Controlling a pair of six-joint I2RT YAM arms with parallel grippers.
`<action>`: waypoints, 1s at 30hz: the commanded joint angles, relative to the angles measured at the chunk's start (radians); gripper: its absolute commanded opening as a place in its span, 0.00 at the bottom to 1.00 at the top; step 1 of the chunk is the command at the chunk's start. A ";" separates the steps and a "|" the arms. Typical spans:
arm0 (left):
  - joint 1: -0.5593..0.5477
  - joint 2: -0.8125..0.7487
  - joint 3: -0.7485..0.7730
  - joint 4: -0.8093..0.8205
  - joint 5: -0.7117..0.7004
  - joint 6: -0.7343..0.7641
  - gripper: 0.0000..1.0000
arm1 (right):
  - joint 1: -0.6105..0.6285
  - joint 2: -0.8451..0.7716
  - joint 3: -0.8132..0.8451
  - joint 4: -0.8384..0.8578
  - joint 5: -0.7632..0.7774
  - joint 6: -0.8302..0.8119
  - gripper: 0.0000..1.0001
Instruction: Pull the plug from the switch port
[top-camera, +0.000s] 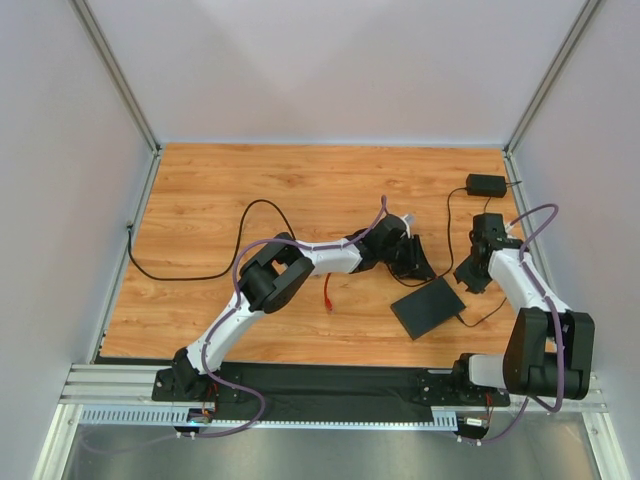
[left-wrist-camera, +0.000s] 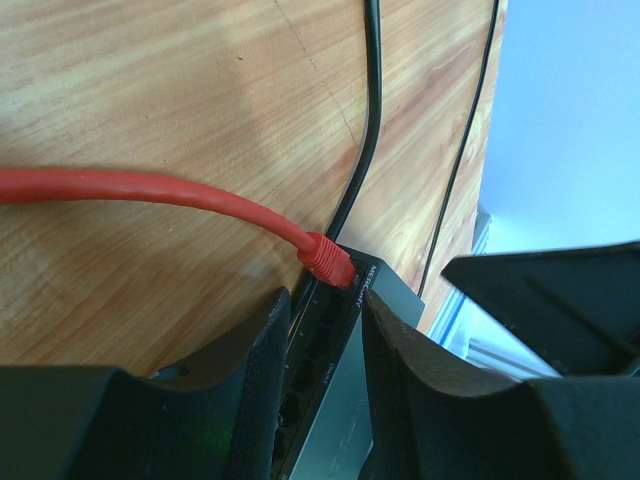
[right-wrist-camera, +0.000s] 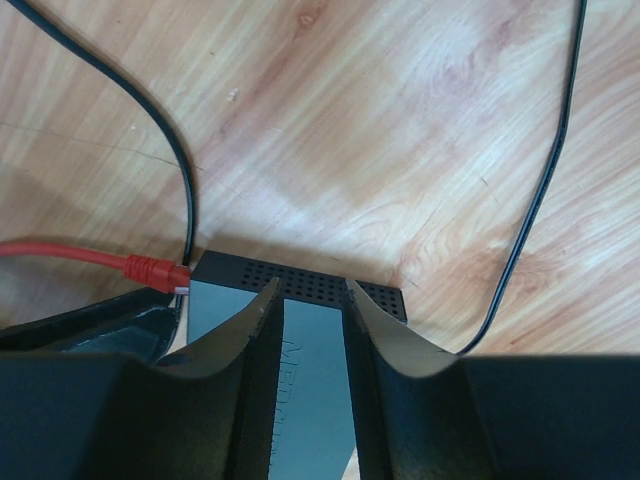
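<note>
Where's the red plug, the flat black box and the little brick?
red plug (left-wrist-camera: 328, 262): left wrist view, its red body.
flat black box (top-camera: 428, 307): top view, its top face.
little brick (top-camera: 486, 184): top view, its middle.

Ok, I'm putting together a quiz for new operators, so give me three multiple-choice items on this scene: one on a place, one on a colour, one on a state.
1. Where does the adapter brick lie?
A) at the far right of the table, beyond the right gripper
B) at the near left corner
C) at the middle

2. What colour is the plug's cable?
A) blue
B) red
C) yellow

3. Where is the plug?
A) lying loose, far from everything
B) clamped in the right gripper
C) at the corner of the switch, on its port edge, ungripped

Answers:
1 A: the top view shows it near the far right corner.
2 B: both wrist views show it red.
3 C: the left wrist view shows it against the port row, ahead of the open left gripper.
</note>
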 joint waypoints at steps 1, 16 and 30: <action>-0.003 0.012 0.009 0.003 -0.012 -0.015 0.44 | -0.002 0.023 0.005 -0.006 0.018 -0.008 0.32; -0.019 0.075 0.052 0.005 -0.055 -0.085 0.38 | -0.013 0.008 -0.098 0.015 -0.028 -0.016 0.32; -0.023 0.043 -0.060 0.132 -0.026 -0.081 0.41 | -0.091 0.011 -0.073 0.028 -0.071 -0.062 0.32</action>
